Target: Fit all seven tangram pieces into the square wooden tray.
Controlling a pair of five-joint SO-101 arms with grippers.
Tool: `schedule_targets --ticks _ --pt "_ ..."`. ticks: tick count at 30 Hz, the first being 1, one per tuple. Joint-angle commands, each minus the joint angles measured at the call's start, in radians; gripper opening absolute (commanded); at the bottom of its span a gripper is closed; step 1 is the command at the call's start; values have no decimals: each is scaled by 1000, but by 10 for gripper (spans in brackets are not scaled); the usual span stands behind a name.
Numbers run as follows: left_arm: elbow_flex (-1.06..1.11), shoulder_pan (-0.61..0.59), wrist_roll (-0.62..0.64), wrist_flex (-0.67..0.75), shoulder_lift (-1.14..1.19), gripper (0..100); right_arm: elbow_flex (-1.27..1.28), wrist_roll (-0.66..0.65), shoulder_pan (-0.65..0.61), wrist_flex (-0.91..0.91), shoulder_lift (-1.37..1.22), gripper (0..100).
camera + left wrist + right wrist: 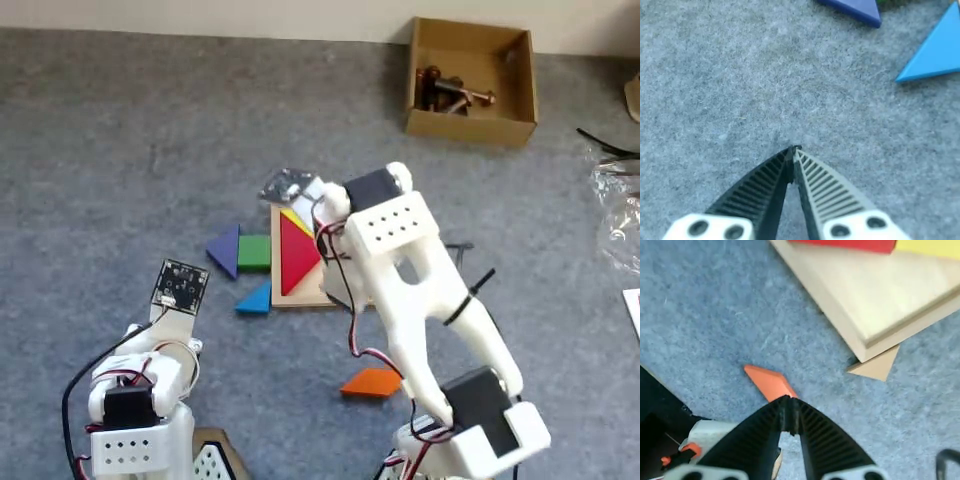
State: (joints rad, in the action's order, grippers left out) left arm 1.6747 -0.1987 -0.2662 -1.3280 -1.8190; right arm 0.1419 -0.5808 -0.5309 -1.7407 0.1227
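We see the square wooden tray (300, 301) mid-table w/ red triangle (297, 255) & yellow piece (296, 220) inside. Green square (254, 252) & dark blue triangle (225, 250) lie at its 9 o'clock, light blue triangle (257, 299) at 8, orange piece (372, 382) at 5. Left gripper (792, 150) & right gripper (790, 412) are each pressed together, pinching nothing.

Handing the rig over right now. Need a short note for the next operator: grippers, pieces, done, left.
Left gripper: shut, empty, over the bare felt.
Right gripper: shut, empty, by the tray.
Done: red triangle and yellow piece are in the tray.
Left: dark blue triangle, green square and light blue triangle beside the tray; tan triangle at its corner; orange piece farther off on the felt.
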Motion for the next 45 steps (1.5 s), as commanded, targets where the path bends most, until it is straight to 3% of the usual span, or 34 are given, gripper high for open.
schedule_targets --ticks 1,7,24,41,45 --pt "21 -13 8 -6 -7 14 45 -11 8 -18 104 4" --pt "21 -13 8 -6 -7 14 179 -14 7 -13 199 4" --pt "21 -13 8 -6 -7 14 588 -417 7 -8 395 39" --pt "21 -13 8 -6 -7 14 905 -425 1 437 490 83" --pt "21 -13 8 -6 -7 14 954 -422 1 509 490 146"
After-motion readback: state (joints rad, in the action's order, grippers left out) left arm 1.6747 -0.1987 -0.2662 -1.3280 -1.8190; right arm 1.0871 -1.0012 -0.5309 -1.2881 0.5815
